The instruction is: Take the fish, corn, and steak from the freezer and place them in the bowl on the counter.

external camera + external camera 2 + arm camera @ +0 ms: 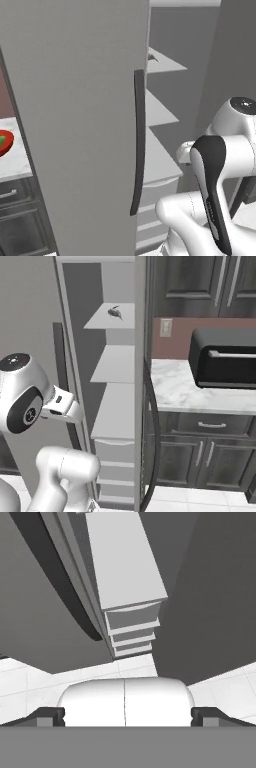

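Note:
The freezer stands open, its tall grey door [75,125] swung out with a long dark handle [139,140]. Pale shelves [117,363] and drawers [117,476] show inside. On the top shelf lies a small dark thing that looks like the fish [116,312]. The red bowl [4,142] sits at the far left on the white marble counter [14,162], with something green in it that I cannot identify. Corn and steak are out of view. My gripper [125,717] is open and empty, its fingertips [50,716] wide apart, looking at the freezer's drawers [132,634] from above.
Right of the freezer runs another marble counter [175,391] with a black appliance [225,358] on it and dark cabinets [200,456] below. A second dark curved handle [152,426] hangs along the freezer's right edge. White floor tiles [75,677] lie below.

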### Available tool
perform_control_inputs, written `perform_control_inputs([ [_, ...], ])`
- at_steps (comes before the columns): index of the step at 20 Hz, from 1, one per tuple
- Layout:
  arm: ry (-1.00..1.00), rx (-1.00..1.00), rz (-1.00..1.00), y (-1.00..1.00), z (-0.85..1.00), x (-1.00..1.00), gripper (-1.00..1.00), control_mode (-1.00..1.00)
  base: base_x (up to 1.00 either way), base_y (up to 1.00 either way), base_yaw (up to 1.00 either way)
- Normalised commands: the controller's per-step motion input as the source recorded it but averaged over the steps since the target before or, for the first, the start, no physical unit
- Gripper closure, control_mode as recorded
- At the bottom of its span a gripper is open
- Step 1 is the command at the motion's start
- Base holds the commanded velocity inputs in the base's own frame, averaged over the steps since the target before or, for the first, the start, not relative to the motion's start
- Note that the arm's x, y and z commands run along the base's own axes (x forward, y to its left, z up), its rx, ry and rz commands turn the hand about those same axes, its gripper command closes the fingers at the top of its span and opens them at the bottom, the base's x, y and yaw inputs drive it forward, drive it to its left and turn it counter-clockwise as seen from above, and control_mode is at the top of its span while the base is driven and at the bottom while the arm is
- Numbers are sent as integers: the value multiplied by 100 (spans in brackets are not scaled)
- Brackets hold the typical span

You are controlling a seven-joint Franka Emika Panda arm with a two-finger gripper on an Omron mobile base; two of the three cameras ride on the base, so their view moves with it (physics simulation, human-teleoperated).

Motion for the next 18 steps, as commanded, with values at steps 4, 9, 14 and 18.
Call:
perform_control_inputs([
  [4,0,0,0,0,0,0,-100,100,0,-36,0],
  [9,0,0,0,0,0,0,-100,100,2,-3,0],
  [14,0,0,0,0,0,0,-100,100,33,-11,2],
  [18,0,0,0,0,0,0,-100,100,44,-23,3],
])
